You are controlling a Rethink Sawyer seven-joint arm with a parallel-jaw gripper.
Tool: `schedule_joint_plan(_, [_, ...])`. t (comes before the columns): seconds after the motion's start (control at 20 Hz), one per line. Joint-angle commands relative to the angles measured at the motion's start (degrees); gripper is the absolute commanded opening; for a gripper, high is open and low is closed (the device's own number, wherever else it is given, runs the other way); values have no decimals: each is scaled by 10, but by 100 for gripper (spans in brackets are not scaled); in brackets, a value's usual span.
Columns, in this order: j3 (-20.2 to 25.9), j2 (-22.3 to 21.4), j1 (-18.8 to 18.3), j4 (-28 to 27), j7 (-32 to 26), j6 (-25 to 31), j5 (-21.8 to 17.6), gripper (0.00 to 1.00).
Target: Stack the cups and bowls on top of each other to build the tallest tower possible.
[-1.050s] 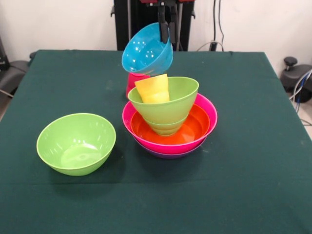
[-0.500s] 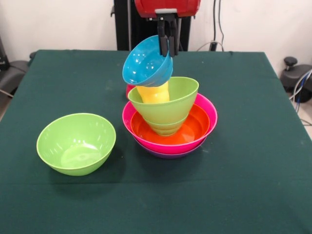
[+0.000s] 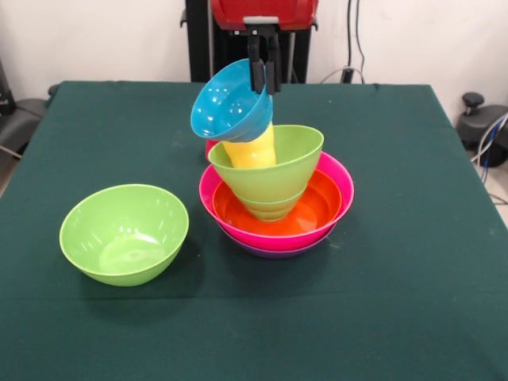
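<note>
I have the gripper (image 3: 263, 78) clamped on the rim of the small sky blue bowl (image 3: 228, 105), one finger inside the wall and one outside. The bowl hangs steeply tilted, its mouth facing the camera and to the picture's left, with its underside touching or just above the yellow cup (image 3: 252, 151).

The yellow cup stands in the upper lime green bowl (image 3: 274, 171), which nests in a second lime green bowl (image 3: 271, 208). Below these sit the orange bowl (image 3: 317, 208), the hot pink bowl (image 3: 337, 178) and a sliver of the purple bowl (image 3: 274, 252). Together they form the tower. A red cup (image 3: 211, 146) shows partly behind it. One more large lime green bowl (image 3: 125, 232) rests apart on the tabletop (image 3: 413, 262).

Procedure for the step in hand, as I judge it:

1. Centre the blue bowl's base over the yellow cup's mouth before letting go.
2. Level the bowl as far as the rim grasp permits; released at this tilt, it would likely slide off to the picture's left.
3. Lower slowly until the cup carries the bowl, without pushing the cup sideways.
4. Release, then retract straight up, clear of the rim.
</note>
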Motion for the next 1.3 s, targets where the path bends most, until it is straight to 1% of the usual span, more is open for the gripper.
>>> schedule_joint_plan(0.05, [-31, 9, 24, -11, 7, 39, -14, 0])
schedule_joint_plan(0.2, [-37, 13, 23, -7, 5, 27, -20, 0])
schedule_joint_plan(0.4, [-52, 7, 39, -9, 17, 26, -31, 0])
schedule_joint_plan(0.45, [-59, 5, 47, -9, 18, 24, -33, 100])
schedule_joint_plan(0.6, [-58, 2, 48, -7, 17, 25, -29, 100])
schedule_joint_plan(0.7, [-51, -4, 44, -4, 7, 33, -14, 100])
schedule_joint_plan(0.95, [-27, -85, 35, 9, -21, 117, 54, 100])
schedule_joint_plan(1.1, [-23, -117, 42, 6, -20, 160, 85, 100])
schedule_joint_plan(1.2, [-27, -122, 50, -3, -14, 176, 88, 100])
schedule_joint_plan(1.3, [-29, -116, 52, -4, -16, 170, 84, 100])
